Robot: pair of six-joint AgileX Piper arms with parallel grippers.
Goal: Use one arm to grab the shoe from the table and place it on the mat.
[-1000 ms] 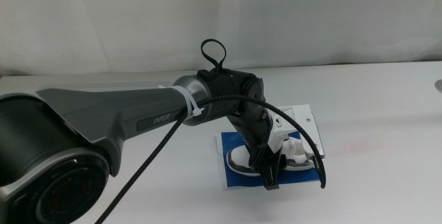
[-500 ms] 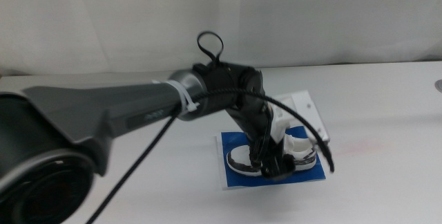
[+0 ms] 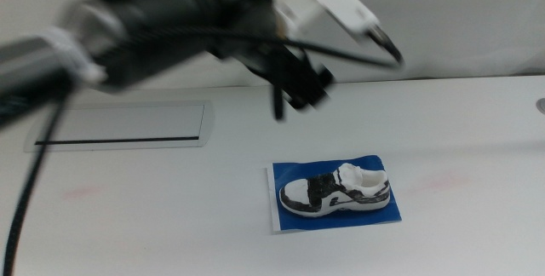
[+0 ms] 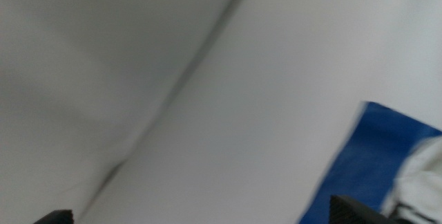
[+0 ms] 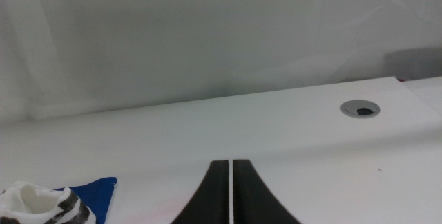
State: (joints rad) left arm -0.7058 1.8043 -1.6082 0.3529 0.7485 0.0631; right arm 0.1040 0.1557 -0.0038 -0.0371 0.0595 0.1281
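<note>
Middle view: the shoe [image 3: 335, 192] lies on its sole on the mat [image 3: 334, 210], toe toward the left arm's side; the left gripper [image 3: 298, 97] hangs blurred above the table [image 3: 170, 208], jaws apart, empty; left wrist view: mat corner and shoe edge, jaw tips wide apart; right wrist view: the right gripper [image 5: 230, 182] rests closed, empty, over the table

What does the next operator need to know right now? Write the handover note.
Left hand: open, empty, raised above the white table, behind the mat.
Right hand: shut, waiting raised over the table.
Small black-and-white sneaker: lying on its sole, on the thin dark-blue rectangular mat.
Done: the placement.
Left: nothing but parking the left arm.
</note>
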